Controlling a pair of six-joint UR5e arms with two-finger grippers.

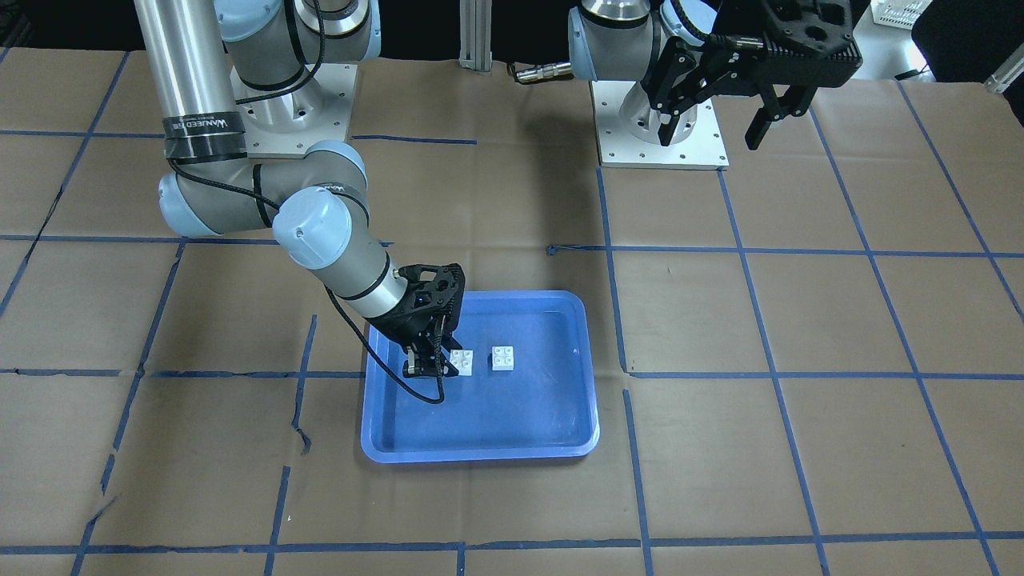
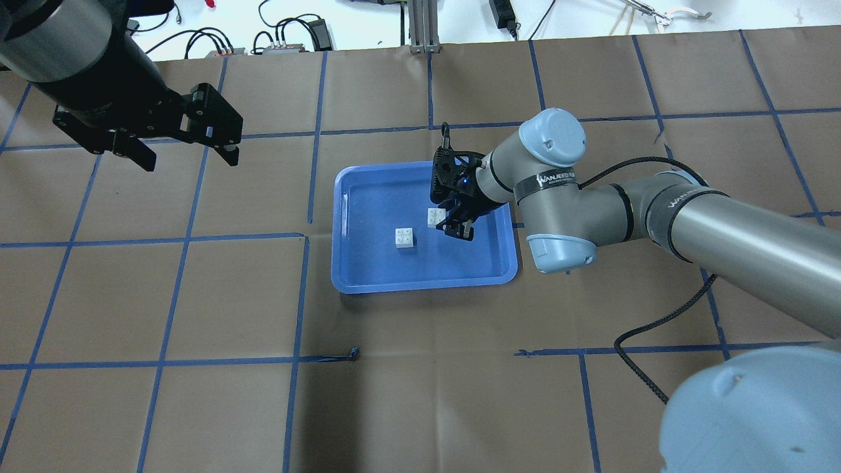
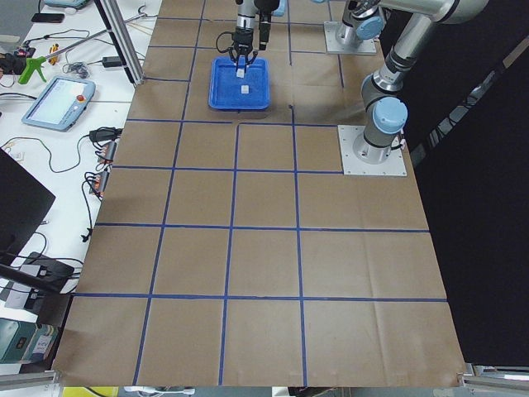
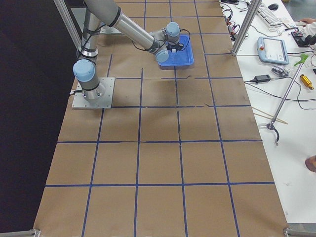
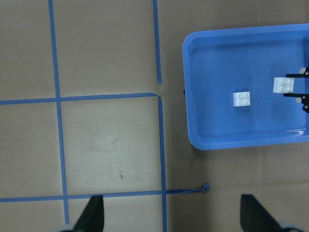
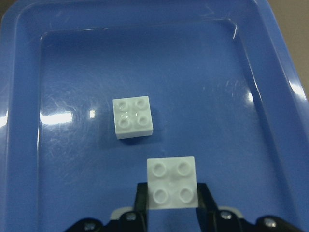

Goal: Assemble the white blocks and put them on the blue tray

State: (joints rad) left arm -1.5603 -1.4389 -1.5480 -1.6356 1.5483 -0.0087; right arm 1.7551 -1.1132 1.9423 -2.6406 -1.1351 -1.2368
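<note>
The blue tray (image 1: 480,456) lies mid-table and also shows in the overhead view (image 2: 420,286). My right gripper (image 6: 172,205) reaches into it and is shut on one white block (image 6: 172,182), held studs up, low over the tray floor (image 1: 462,362) (image 2: 435,217). The other white block (image 6: 133,117) sits loose on the tray floor just beside it, apart from it (image 1: 503,358) (image 2: 405,237). My left gripper (image 2: 184,141) is open and empty, high above the table well away from the tray; its wrist view shows both blocks inside the tray (image 5: 241,145).
The table is brown paper with a blue tape grid (image 2: 302,295). The arm base plates (image 1: 664,128) stand at the robot's side. Cables and tools lie past the far edge (image 2: 289,36).
</note>
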